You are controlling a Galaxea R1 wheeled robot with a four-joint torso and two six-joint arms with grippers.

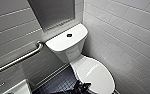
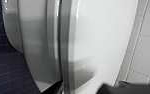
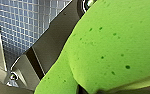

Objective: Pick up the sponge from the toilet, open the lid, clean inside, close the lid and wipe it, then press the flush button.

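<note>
sponge (image 3: 111, 50) clamped in right gripper (image 3: 88, 90), fingers hidden; left gripper (image 1: 82, 87) wide at lid (image 1: 96, 72) edge

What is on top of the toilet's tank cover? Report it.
The flush button, a small dark disc, sits in the middle of the white tank cover. The cover hides the tank's inside.

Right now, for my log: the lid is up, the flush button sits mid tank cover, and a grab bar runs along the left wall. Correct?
No: the lid is down, closed, as the head view shows. The flush button does sit mid tank cover, and the grab bar runs along the left wall.
</note>
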